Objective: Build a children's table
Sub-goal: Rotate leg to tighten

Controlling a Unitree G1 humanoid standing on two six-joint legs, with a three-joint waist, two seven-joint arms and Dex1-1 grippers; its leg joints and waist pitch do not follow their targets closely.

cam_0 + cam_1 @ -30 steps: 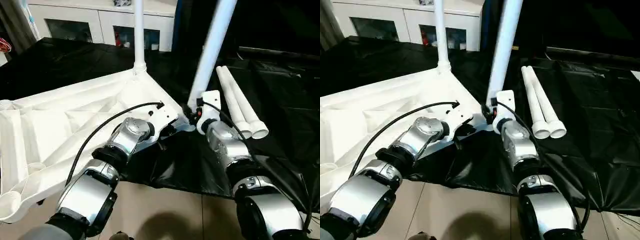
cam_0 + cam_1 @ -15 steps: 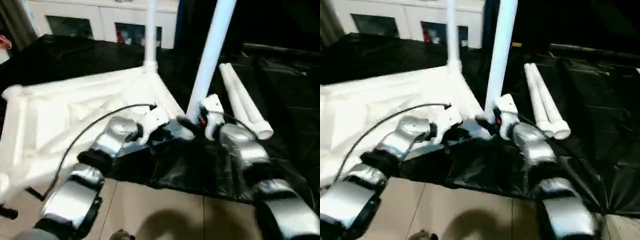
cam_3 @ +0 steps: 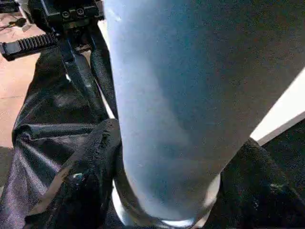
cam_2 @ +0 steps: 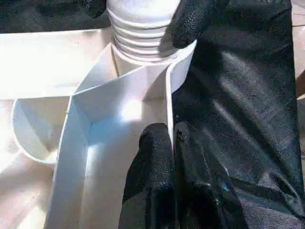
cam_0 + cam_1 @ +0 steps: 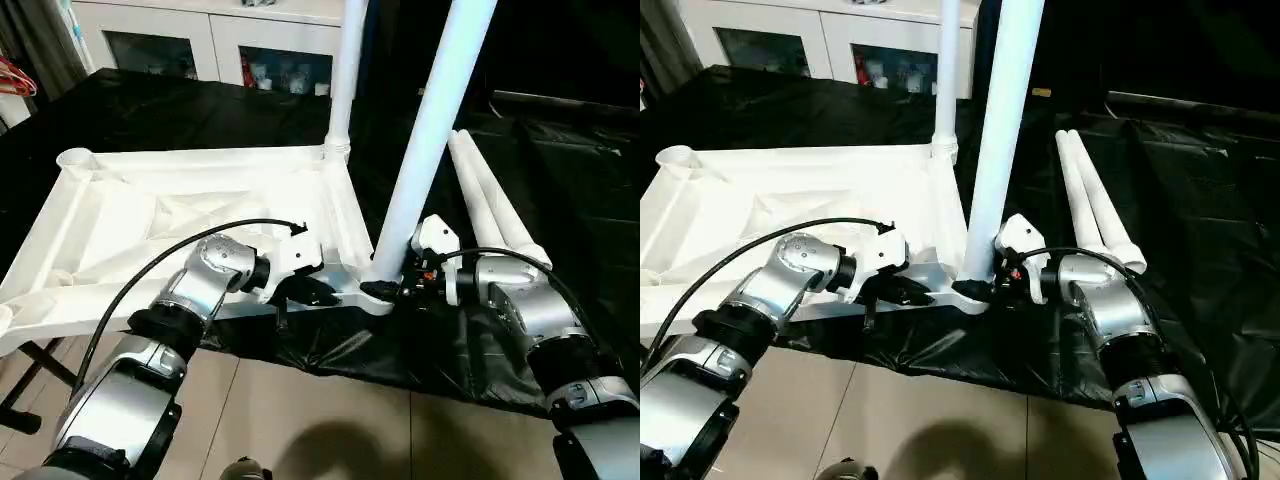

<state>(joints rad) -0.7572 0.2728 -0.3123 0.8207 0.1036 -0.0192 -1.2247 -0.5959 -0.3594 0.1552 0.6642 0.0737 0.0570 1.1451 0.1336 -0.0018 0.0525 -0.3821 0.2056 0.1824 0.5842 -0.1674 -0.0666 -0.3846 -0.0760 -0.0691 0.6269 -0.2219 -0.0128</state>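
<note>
Lying upside down on the black-draped counter (image 5: pixel 150 110), the table top (image 5: pixel 170 215) is showing its ribbed underside, with an empty corner socket (image 5: pixel 75 158) at its far left. The left tool (image 5: pixel 310 292) is pinching the top's near edge rib, fingers closed tight on it. One leg (image 5: pixel 345 75) is standing in the far corner. The right tool (image 5: pixel 395 290) is gripping the base of a second leg (image 5: pixel 430 140) at the near corner socket, probably seating it. Two spare legs (image 5: pixel 495 215) are lying to the right, awaiting fitting.
</note>
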